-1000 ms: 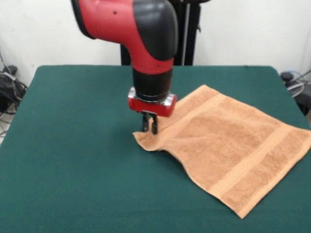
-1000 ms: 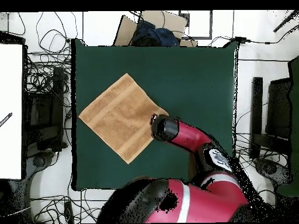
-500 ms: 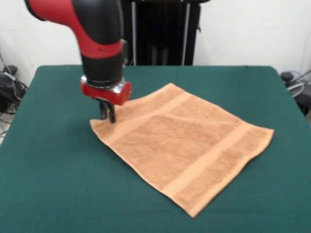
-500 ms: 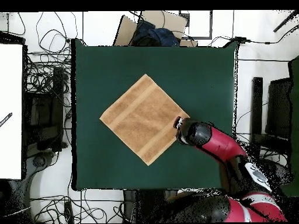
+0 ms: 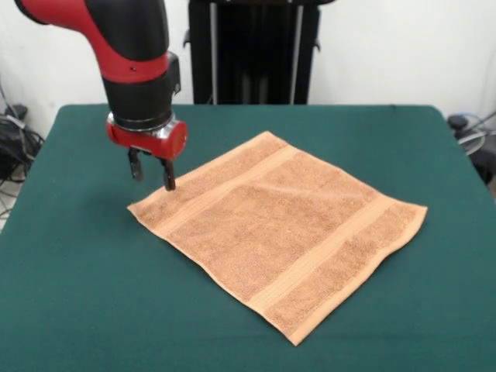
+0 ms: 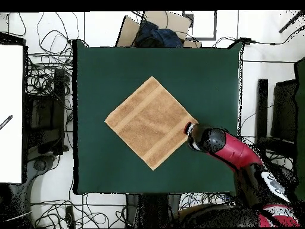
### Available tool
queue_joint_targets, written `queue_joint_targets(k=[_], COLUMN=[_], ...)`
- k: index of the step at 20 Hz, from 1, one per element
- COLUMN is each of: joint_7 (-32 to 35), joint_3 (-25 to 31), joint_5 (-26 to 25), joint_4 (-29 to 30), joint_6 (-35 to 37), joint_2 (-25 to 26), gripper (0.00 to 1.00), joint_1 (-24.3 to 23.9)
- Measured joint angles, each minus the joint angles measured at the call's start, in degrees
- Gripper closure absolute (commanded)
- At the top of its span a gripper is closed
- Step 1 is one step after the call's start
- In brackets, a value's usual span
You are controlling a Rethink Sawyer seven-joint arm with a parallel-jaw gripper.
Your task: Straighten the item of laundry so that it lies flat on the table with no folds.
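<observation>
While the towel (image 5: 275, 232) is lying spread as a diamond across the middle of the desk (image 5: 77, 302), the hand (image 5: 151, 172) is hanging just above the corner that points toward the front view's left edge. Its 2 fingers are standing apart and are gripping nothing; the cloth under them is resting on the felt, not lifted.

From the hand, the whole towel is stretching away toward the front view's right and slightly toward the camera, and the opposite corner is lying well apart from it, near the desk's right side. The towel looks roughly square, so no long axis is standing out; its 2 woven bands are running parallel to each other, from the camera's lower left toward the upper right, 1 of them passing close by the hand. With only 1 arm on the rig, that corner is the nearest point for any further tug.

Seen from overhead, the towel (image 6: 150, 122) is showing 4 clean corners and straight edges, with no flap doubled over. I judge the task to be close to done, and any coming move is probably a withdrawal rather than another pull.

Dark green felt is showing on every side of the cloth, widest on the front view's left and near sides. Felt is likely gripping terry, so a dragged corner could ruck the towel again.
</observation>
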Motion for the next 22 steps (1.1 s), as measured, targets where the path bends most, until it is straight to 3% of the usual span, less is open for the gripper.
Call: queue_joint_targets(k=[9, 22], joint_7=[0.0, 0.0], joint_3=[1.4, 3.1], joint_5=[-1.9, -2.7], joint_4=[-0.2, -0.1], joint_6=[0.0, 0.0], joint_2=[-1.4, -7.9], gripper=[0.0, 0.0], joint_1=[0.1, 0.1])
